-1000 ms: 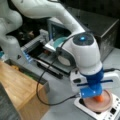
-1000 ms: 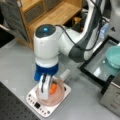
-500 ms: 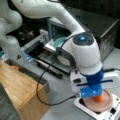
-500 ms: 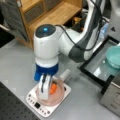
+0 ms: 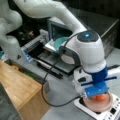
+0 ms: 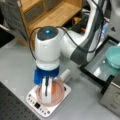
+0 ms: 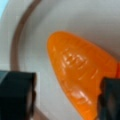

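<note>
Wrist view fills w/ the carrot (image 7: 80, 82), orange, ribbed, lying in the pale pink bowl (image 7: 82, 22); the gripper (image 7: 66, 98) has its two dark fingers (image 7: 16, 96) spread above it, left one clear of the carrot, right one over it, so jaws stand apart and not clamped. Largest thing in both front views is the white Panda arm (image 5: 87, 50), its blue wrist section low over the bowl (image 5: 100, 106) at lower right of frame; the bowl sits on a white scale (image 6: 37, 102) w/ buttons, lower left centre there. As a judgement: gripper is low over the bowl at the carrot; jaws are opening after being shut. Front views give context the wrist cam lacks: wooden shelf (image 6: 50, 15) at upper left, teal dish (image 6: 113, 56) on a dark tray at right edge, grey tabletop (image 6: 15, 62). Only a sliver of carrot (image 5: 100, 98) shows under the wrist from the front; finger spacing reads only from the wrist cam.
</note>
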Controlling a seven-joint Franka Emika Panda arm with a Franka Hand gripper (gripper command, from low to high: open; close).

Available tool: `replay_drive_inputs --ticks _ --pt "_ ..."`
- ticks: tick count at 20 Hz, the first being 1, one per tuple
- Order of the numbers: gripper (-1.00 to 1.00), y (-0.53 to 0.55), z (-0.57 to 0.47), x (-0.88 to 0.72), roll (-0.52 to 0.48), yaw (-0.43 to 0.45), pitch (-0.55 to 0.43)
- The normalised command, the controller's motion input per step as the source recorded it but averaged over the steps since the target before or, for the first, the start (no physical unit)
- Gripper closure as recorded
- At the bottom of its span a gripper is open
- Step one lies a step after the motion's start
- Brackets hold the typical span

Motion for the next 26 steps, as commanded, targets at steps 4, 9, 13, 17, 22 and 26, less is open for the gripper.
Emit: replay_drive_inputs --ticks 4,9,13,17,22,26 --pt "-1.0 -0.04 0.2 0.4 -0.304 0.237 0.249" --pt "-1.0 -0.03 0.21 0.37 -0.318 0.215 0.292" --pt "-1.0 -0.01 0.2 0.37 -0.344 0.209 0.316" --pt "-1.0 0.01 0.22 0.32 -0.431 0.475 0.412" --pt "-1.0 0.02 0.24 0.27 -0.438 0.917 0.45" --pt "-1.0 0.02 0.21 0.29 -0.414 0.638 0.388"
